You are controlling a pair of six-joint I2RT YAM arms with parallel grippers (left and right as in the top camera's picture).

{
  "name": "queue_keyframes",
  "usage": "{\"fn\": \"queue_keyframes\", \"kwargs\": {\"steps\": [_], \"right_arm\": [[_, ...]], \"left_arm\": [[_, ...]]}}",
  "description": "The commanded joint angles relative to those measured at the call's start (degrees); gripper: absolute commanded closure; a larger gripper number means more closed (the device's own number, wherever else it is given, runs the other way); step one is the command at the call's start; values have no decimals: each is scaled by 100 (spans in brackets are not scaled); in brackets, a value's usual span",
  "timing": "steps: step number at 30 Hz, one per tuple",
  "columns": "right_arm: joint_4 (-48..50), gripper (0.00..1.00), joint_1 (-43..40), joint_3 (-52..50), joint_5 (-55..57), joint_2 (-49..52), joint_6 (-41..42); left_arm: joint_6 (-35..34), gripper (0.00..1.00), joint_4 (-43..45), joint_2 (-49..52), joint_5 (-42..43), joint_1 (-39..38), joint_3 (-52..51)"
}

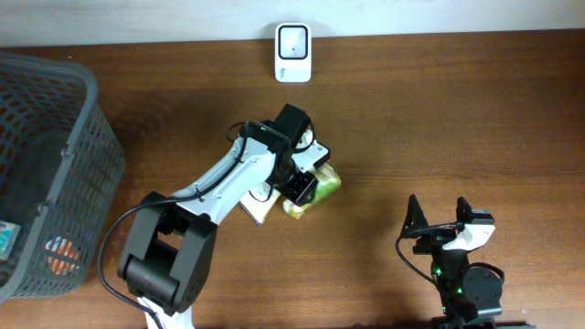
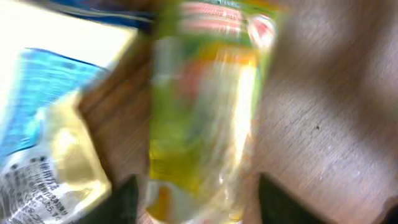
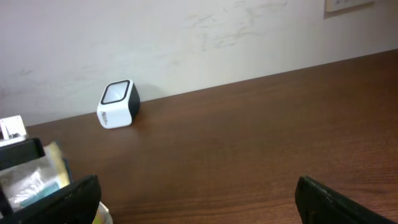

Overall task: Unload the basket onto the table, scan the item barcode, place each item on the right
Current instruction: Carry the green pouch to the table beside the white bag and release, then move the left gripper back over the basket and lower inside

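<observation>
Plainly the work is at the putting-down stage. The left pincer [image 2: 198, 205] is low over the counter [image 1: 439, 119] with the green and yellow packet [image 2: 205, 106] lying between its jaws. The jaws stand apart, one on each side of the packet. The wrist view is smeared, but they are opening to let it go.

A second packet [image 2: 37, 124], white and blue with some yellow, lies just beside that pincer on its left side. It is close to the green one, perhaps touching it.

The white scanner [image 1: 292, 52] stands well beyond the left pincer, out ahead of it near the wall, with bare wood between. No barcode can be read on the green packet in any view.

The right pincer [image 1: 439, 222] is spread wide and holds nothing. It is well away from the packet, and the scanner sits far ahead of it and to its left. A dark mesh basket [image 1: 55, 119] stands far off on the left pincer's outer side.

My judgement is that nothing has yet reached the scanner. The next move calls for a full release of the green packet, without dragging its neighbour along. It then stays on the counter while the left pincer moves away.
</observation>
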Motion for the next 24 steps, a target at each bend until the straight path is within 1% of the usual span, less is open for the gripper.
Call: {"fn": "queue_keyframes", "kwargs": {"steps": [1, 2, 5, 7, 11, 15, 16, 17, 21, 24], "right_arm": [[-22, 1, -26, -42, -13, -33, 42], [-22, 1, -26, -42, -13, -33, 42], [-22, 1, -26, -42, -13, -33, 42], [-22, 1, -26, -42, -13, -33, 42], [-22, 1, -26, -42, -13, -33, 42], [-22, 1, -26, -42, -13, -33, 42], [-22, 1, -26, -42, -13, -33, 42], [-22, 1, -26, -42, -13, -33, 42], [-22, 1, -26, -42, -13, -33, 42], [-22, 1, -26, -42, -13, -33, 42]], "left_arm": [[33, 8, 74, -208, 4, 35, 44], [31, 5, 48, -214, 9, 61, 127], [-20, 2, -142, -328, 0, 280, 610], [-118, 0, -330, -455, -33, 566, 1174], [-116, 1, -780, -664, -35, 1233, 2361], [-111, 1, -1084, -804, -35, 1897, 3226], [-103, 1, -1154, -837, -35, 2096, 3436], [-96, 1, -1346, -925, -31, 2586, 3884], [-109, 1, -1856, -1150, -33, 3504, 4621], [-422, 1, -2140, -1335, -107, 4216, 5031]]}}
